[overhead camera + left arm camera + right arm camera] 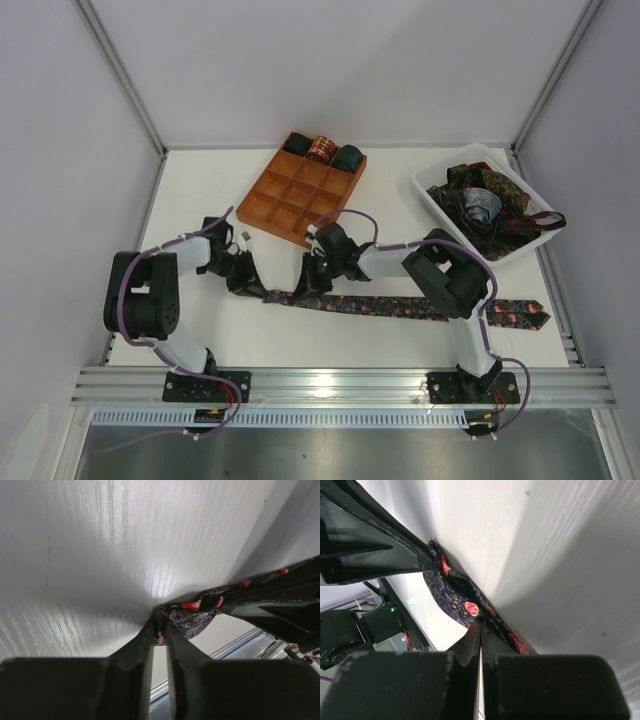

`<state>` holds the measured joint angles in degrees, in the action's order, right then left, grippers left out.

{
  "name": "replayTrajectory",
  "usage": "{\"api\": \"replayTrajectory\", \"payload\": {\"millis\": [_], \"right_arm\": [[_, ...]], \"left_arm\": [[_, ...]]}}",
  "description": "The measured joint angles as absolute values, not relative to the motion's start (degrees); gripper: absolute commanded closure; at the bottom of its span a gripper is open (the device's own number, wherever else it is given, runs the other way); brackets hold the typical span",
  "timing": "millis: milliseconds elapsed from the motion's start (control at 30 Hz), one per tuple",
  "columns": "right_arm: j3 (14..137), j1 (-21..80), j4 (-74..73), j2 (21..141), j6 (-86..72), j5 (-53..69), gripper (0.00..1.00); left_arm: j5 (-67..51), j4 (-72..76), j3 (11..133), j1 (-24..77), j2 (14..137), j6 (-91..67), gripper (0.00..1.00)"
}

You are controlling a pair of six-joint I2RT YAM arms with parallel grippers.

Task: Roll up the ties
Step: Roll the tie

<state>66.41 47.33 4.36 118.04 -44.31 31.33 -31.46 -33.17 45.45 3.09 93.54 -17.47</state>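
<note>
tray (283,200): orange-brown, gridded
bin (447,222): white, right of tray, apart from it
table (200,195): white, under tray

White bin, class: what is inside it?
A loose heap of patterned ties, one grey tie on top, some draping over the bin rim. The heap hides whatever lies beneath.

Flat tie (400,306) dk navy w/ red floral print; tray (290,205) orange-brown; bin (455,232) white.
</note>
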Motion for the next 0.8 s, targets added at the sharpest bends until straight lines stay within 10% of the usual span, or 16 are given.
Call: {"api": "replayTrajectory", "payload": {"millis": [133,800], "right_arm": [[66.94,47.33,4.16,118.43,-44.21,31.77,1.0],[70.91,47.66,1.08,120.27,-44.07,31.83,1.0]], "left_arm": [[-31.64,-33.15,45.47,3.2,93.86,-17.5,0.99],[-32.18,-32.25,45.8,10.57,77.89,-30.3,1.0]]}}
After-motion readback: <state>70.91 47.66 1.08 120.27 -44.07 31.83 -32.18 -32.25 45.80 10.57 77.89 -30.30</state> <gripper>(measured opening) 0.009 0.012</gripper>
